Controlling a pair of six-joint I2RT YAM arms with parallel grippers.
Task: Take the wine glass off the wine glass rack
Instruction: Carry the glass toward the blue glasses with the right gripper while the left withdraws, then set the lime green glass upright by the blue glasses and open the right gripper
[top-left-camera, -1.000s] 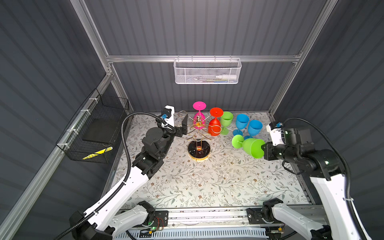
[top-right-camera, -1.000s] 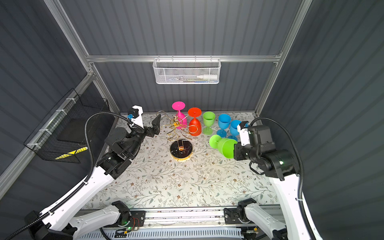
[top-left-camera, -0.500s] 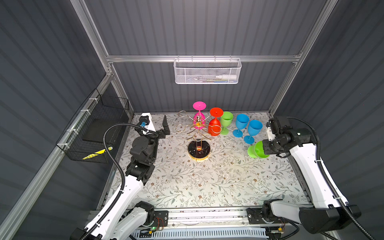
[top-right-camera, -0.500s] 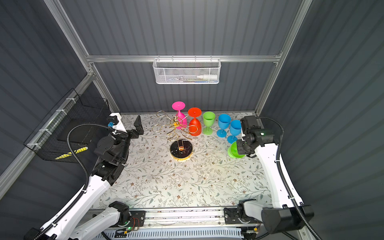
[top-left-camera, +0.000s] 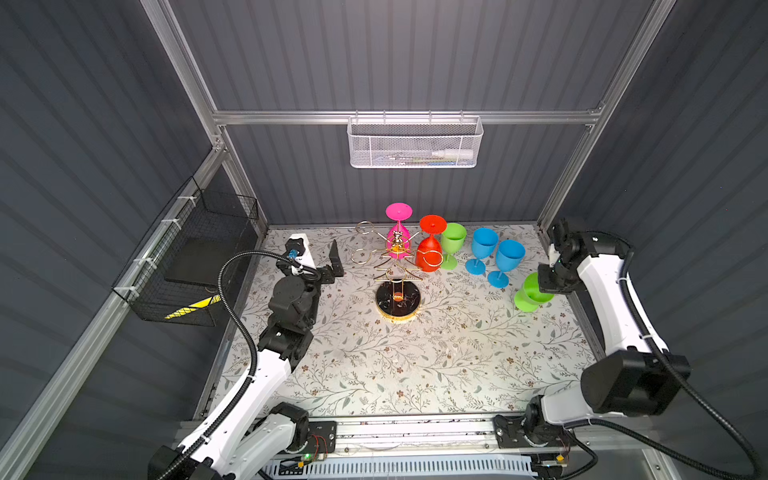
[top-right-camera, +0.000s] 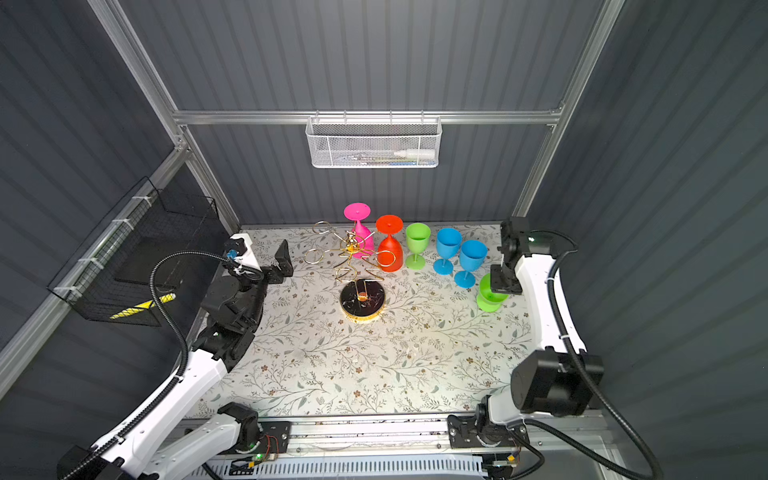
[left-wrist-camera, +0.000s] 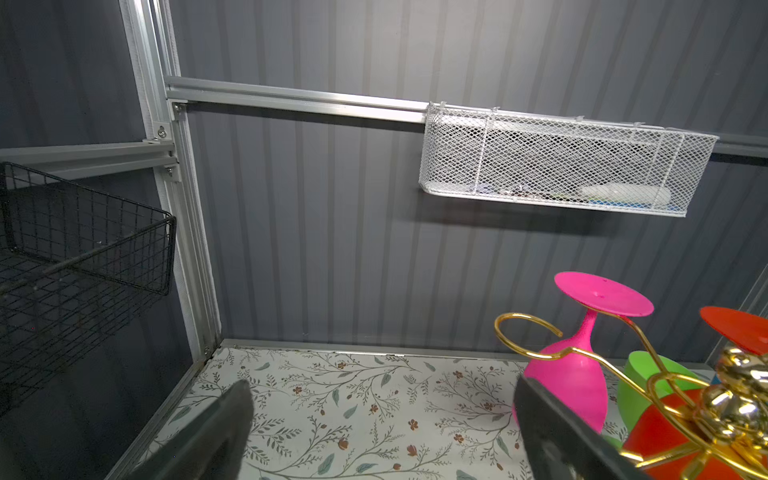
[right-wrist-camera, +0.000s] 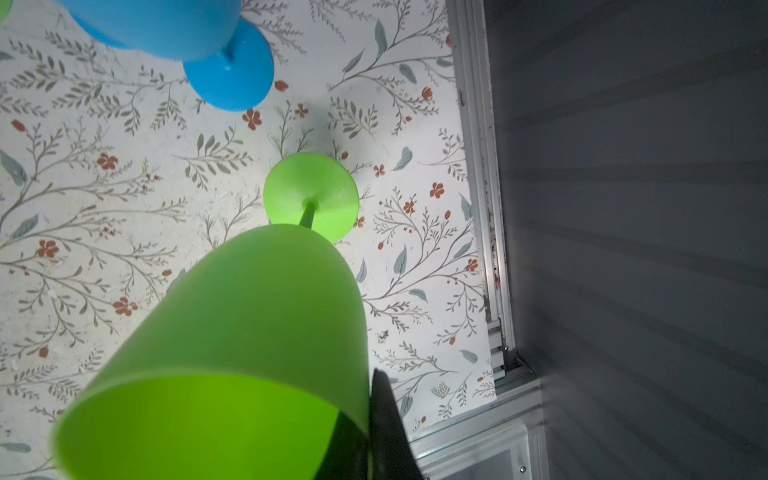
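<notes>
**Right claw (top-left-camera: 545, 286) clamped on green wine glass (top-left-camera: 527, 300), left claw (left-wrist-camera: 382, 384) spread wide**

The right claw is seen closed on the rim of the green wine glass, with one finger (right-wrist-camera: 386, 428) outside the bowl and the other inside it. The glass is held bowl-up at 3 o'clock of the wine glass rack (top-left-camera: 405, 302), well apart from it and near the bench (top-left-camera: 415, 365) edge. Whether its foot touches the bench cannot be told. The left claw is held wide and empty at 9 o'clock of the rack. A pink glass (top-left-camera: 398, 237) and a red glass (top-left-camera: 429, 255) are hung upside down on the rack's arms. Between 1 and 2 o'clock, a second green glass (top-left-camera: 453, 243) and two blue glasses (top-left-camera: 482, 247) are stood upright.
</notes>
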